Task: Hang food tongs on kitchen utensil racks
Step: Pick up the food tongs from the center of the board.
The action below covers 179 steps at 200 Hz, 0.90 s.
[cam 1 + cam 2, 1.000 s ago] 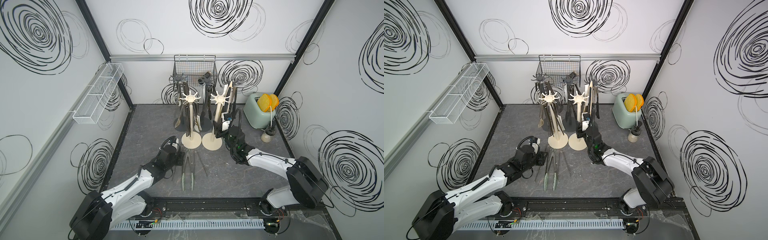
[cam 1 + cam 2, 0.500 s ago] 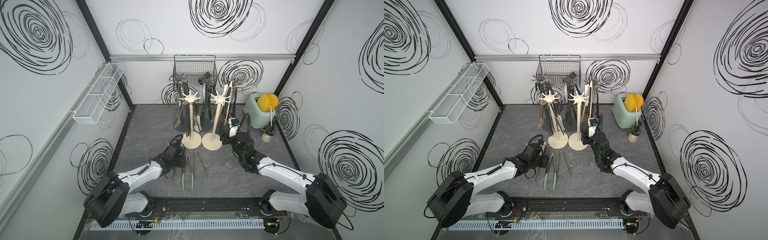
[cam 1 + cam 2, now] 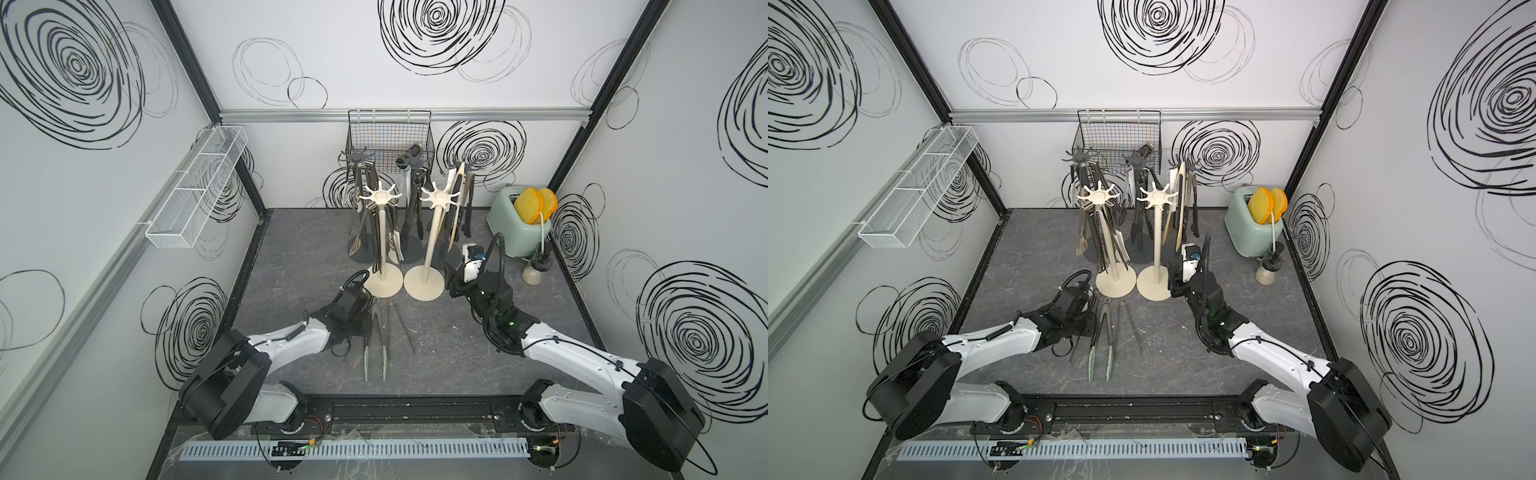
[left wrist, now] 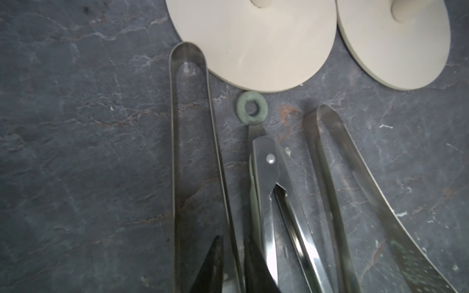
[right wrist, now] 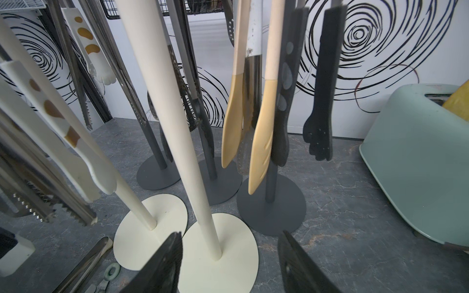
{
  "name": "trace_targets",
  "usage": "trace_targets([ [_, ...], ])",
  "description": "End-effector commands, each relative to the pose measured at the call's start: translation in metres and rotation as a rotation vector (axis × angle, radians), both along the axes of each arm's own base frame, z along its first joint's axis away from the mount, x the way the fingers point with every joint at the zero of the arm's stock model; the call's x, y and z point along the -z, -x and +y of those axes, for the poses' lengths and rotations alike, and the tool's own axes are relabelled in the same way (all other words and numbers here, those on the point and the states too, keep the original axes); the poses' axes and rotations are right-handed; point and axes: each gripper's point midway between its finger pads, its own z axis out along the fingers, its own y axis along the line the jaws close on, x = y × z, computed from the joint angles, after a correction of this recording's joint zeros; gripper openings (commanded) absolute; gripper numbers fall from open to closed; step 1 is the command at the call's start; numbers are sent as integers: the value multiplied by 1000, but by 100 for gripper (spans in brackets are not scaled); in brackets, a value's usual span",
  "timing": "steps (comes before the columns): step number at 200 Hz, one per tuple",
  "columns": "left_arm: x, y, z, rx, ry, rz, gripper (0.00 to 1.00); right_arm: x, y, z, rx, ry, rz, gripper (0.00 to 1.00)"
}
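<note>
Racks (image 3: pixel 432 237) five: two cream, three grey; tongs (image 4: pixel 266 165) lying: three.

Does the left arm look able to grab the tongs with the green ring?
Probably not right away. The tongs with the green ring lie flat beside the left gripper with nothing on top, but its fingers are part open around an arm of the plain steel tongs; it must move off them first.

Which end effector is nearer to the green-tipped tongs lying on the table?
Left. The left end effector is beside the green-tipped tongs, over the neighbouring steel tongs; the right end effector is farther off, by a cream rack base.
</note>
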Motion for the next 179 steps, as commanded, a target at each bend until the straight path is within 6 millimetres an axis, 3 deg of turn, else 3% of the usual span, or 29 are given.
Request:
trace_targets([
  [1,-4,-7,-3,-6,-20,-18,21,-1,1,-5,15,-13,-1,62],
  [36,5,-3,-2,-5,-54,8,21,0,2,-7,17,-14,1,62],
  [103,20,13,19,-68,-192,59,20,-3,4,-13,18,-38,-4,63],
  [179,22,26,42,-145,-261,77,2,-9,11,-20,18,-62,-17,63],
])
